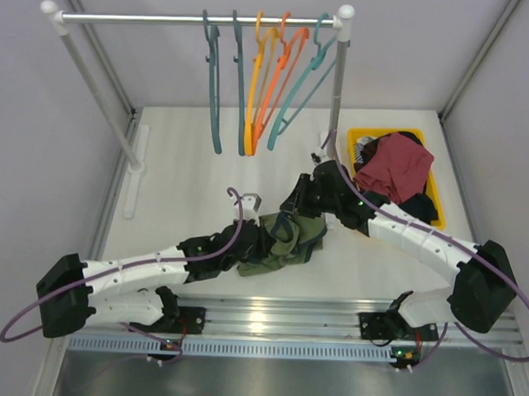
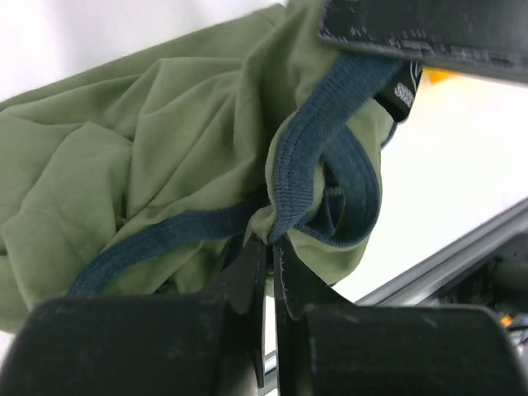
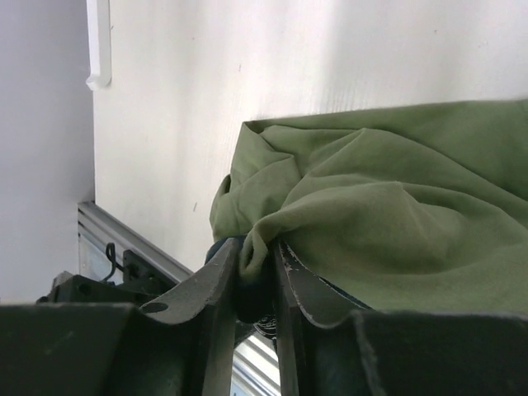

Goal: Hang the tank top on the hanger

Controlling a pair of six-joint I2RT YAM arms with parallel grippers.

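The left gripper (image 2: 268,252) is pinching the tank top's (image 1: 291,238) teal trim, and the right gripper (image 3: 252,268) is clamping a green fold. The top is lying bunched mid-table. Draw both grips apart, opening the neck for the hanger (image 1: 252,198), which is still hanging on the rail.

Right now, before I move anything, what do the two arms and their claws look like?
Both the left arm and right arm have white links, bulky black joints and a looping purple cable. The left claw and right claw have thin black scuffed fingers.
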